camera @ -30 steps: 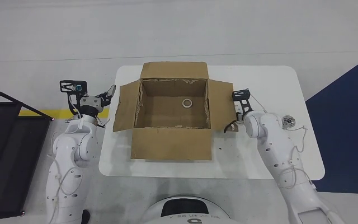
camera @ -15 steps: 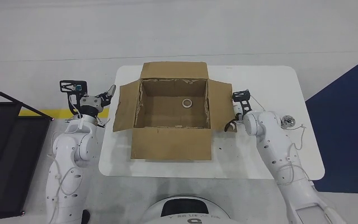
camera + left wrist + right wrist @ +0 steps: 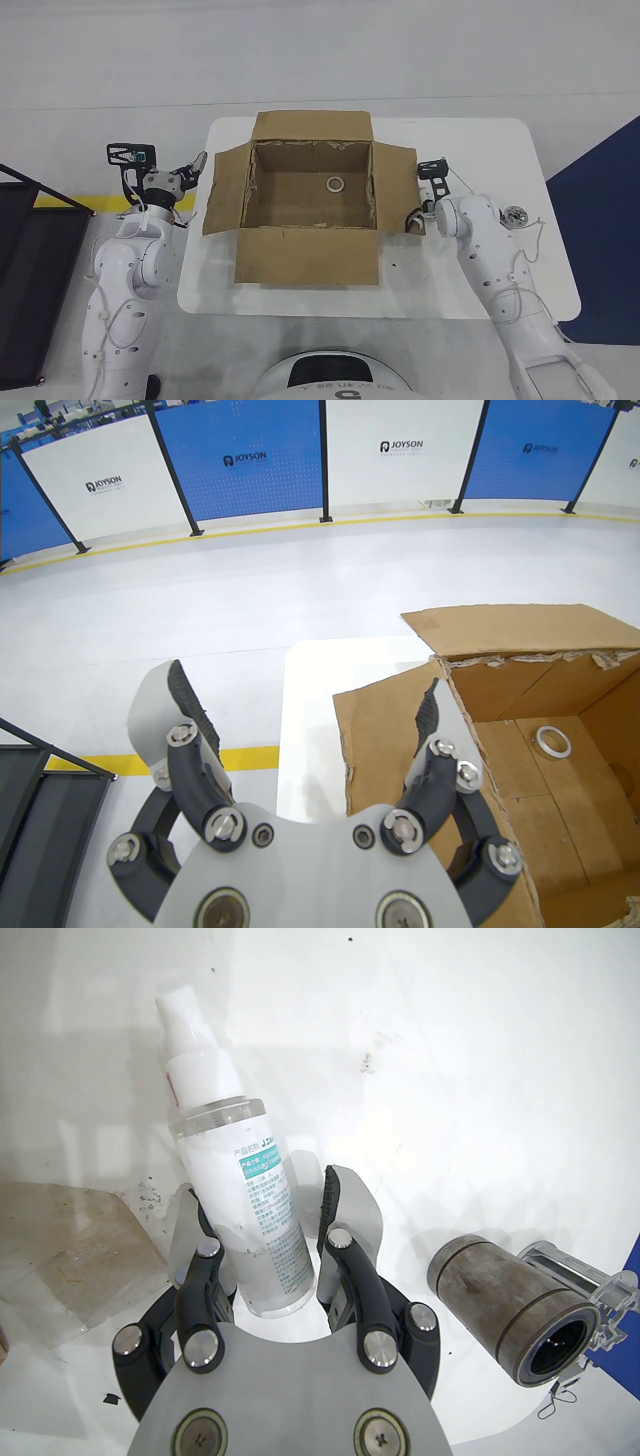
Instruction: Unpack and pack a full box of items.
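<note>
Spray bottle point(image 3: 235, 1163) in right end effector point(image 3: 260, 1185), perhaps gripped, box point(image 3: 380, 740) cropped

The floor point(image 3: 150, 610) is pale grey and smooth. Far ahead of the left fingers point(image 3: 150, 710), a row of partition panels point(image 3: 240, 465) closes off the room. The panels are blue and white by turns, and black posts point(image 3: 175, 475) on flat feet hold them up. A yellow line point(image 3: 380, 517) runs along the floor just in front of the panels. A second yellow strip point(image 3: 250, 756) crosses the floor close beneath those fingers and meets the edge of the white table point(image 3: 470, 150), which has rounded corners and a glossy top with a few dark specks. A black metal rack point(image 3: 45, 800) stands to the outer side of the fingers. In the top view, a dark blue area point(image 3: 600, 230) borders the floor on the side of the table away from the rack.
</note>
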